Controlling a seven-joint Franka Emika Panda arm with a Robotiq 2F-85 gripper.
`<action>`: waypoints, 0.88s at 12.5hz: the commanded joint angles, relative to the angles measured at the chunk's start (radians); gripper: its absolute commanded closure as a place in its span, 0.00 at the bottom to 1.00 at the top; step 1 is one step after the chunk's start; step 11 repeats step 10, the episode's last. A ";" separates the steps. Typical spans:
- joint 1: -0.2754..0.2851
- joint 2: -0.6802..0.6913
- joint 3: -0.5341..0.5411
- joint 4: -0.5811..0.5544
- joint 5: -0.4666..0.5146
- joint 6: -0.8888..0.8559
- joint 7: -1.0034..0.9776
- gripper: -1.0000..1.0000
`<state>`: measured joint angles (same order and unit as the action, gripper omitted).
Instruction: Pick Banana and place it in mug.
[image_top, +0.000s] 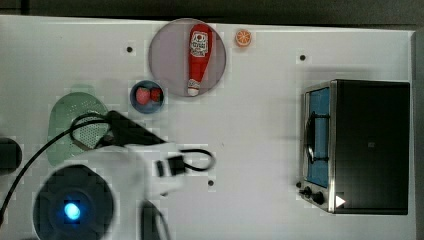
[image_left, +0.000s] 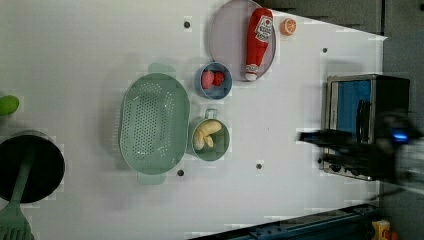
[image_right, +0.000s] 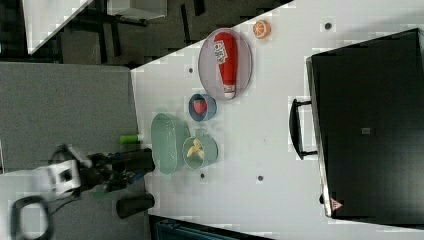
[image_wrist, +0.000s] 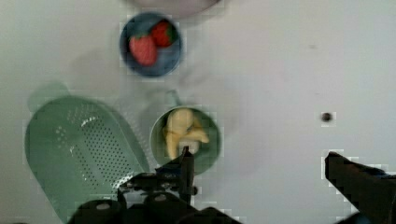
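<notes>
Placement judged complete: the banana lies inside the mug beside the strainer on the tabletop; the tool, spread wide and empty, need only clear away.

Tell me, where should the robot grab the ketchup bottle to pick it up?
Probably around the wide red body of the ketchup bottle, coming straight down from above. It lies flat on the plate, so its long sides are free for open fingers to straddle. The narrow white cap end looks likelier to slip.
</notes>
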<state>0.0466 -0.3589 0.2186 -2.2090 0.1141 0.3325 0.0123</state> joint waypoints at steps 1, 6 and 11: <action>-0.037 -0.027 -0.157 0.111 0.001 -0.140 0.017 0.00; -0.039 -0.025 -0.271 0.193 -0.171 -0.196 -0.053 0.00; -0.037 -0.018 -0.264 0.193 -0.153 -0.251 0.025 0.00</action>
